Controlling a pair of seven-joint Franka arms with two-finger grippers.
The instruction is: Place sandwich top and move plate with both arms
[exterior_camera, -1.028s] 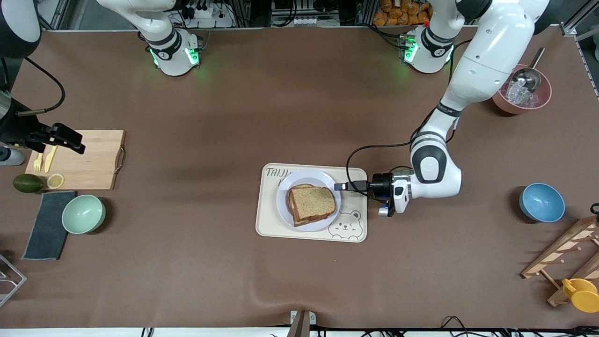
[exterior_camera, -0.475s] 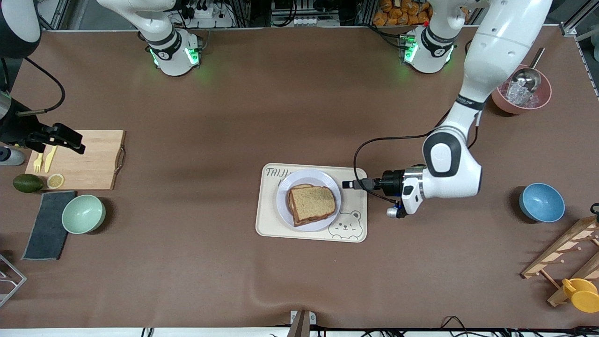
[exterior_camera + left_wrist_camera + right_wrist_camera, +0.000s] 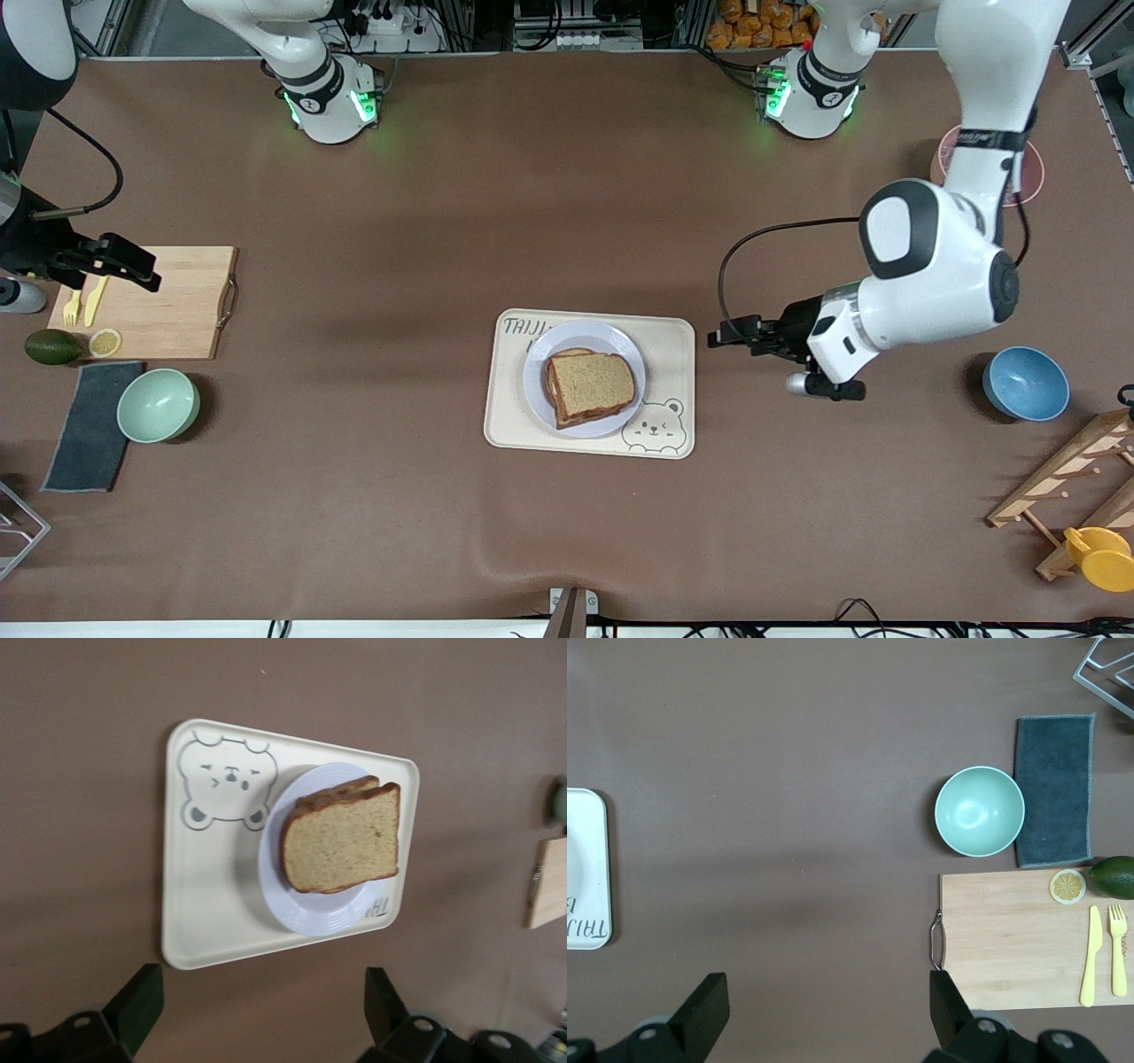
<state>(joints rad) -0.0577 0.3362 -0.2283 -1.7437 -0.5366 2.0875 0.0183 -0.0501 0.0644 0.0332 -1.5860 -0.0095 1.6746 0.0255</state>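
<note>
table point(image 3: 443, 221): brown covering, slightly rippled at the edge nearest the front camera. at centre, a cream tray point(image 3: 675, 425) with a bear print. toward the right arm's end: a wooden cutting board point(image 3: 168, 310), an avocado point(image 3: 51, 346), a grey cloth point(image 3: 89, 430), a green bowl point(image 3: 158, 405). toward the left arm's end: a blue bowl point(image 3: 1025, 383), a pink bowl point(image 3: 1032, 173), a wooden rack point(image 3: 1063, 483).

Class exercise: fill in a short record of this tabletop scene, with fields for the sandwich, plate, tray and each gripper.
sandwich top: lies on the sandwich, bread stacked
plate: under the sandwich, on the tray
tray: cream, bear print, mid-table
left gripper: open, empty, over bare table beside the tray
right gripper: open, empty, over the cutting board
</note>
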